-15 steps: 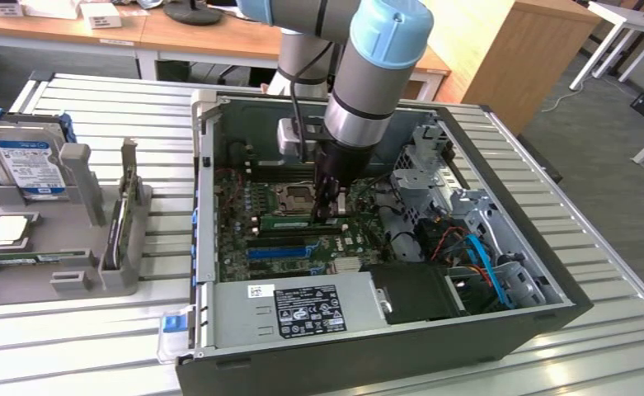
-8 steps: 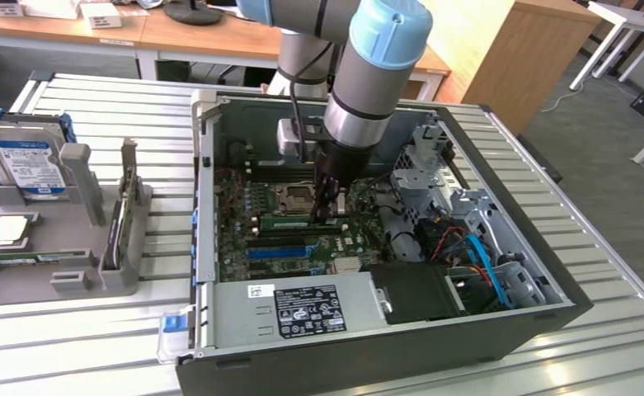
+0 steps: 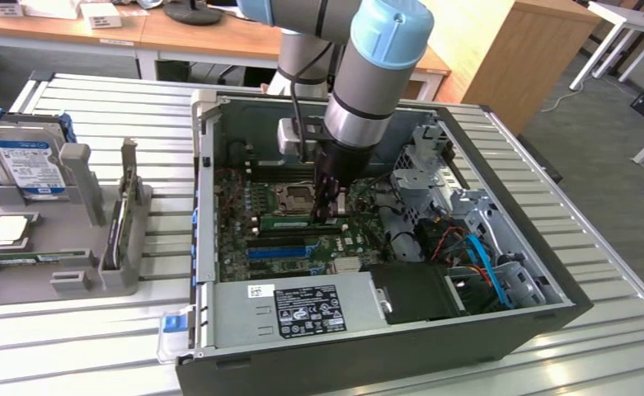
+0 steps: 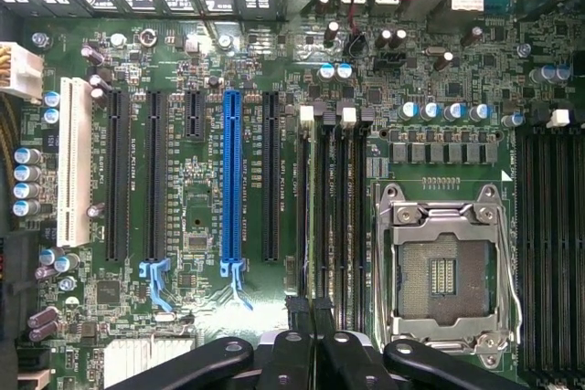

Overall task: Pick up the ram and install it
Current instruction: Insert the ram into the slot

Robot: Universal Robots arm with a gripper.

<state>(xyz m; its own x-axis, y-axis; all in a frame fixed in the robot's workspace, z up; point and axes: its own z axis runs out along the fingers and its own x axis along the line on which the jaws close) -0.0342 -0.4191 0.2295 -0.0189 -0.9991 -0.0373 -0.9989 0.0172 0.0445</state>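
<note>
Closed black fingers (image 4: pixel 291 353) of the gripper (image 4: pixel 313 321) sit low over the motherboard's (image 4: pixel 183 317) memory slots, just beside the empty CPU socket (image 4: pixel 443 271). In the exterior view the ram (image 3: pixel 289 221), green with a pale label, stands on edge between that socket and the blue expansion slot (image 4: pixel 231 180), meeting the gripper's tip; whether it is pinched is unclear. Print on the power-supply label (image 3: pixel 311 309) is illegible.

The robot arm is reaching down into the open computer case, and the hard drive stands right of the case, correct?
Not right: the hard drive stands on the exterior view's left of the computer case. The arm does reach down into it.
</note>
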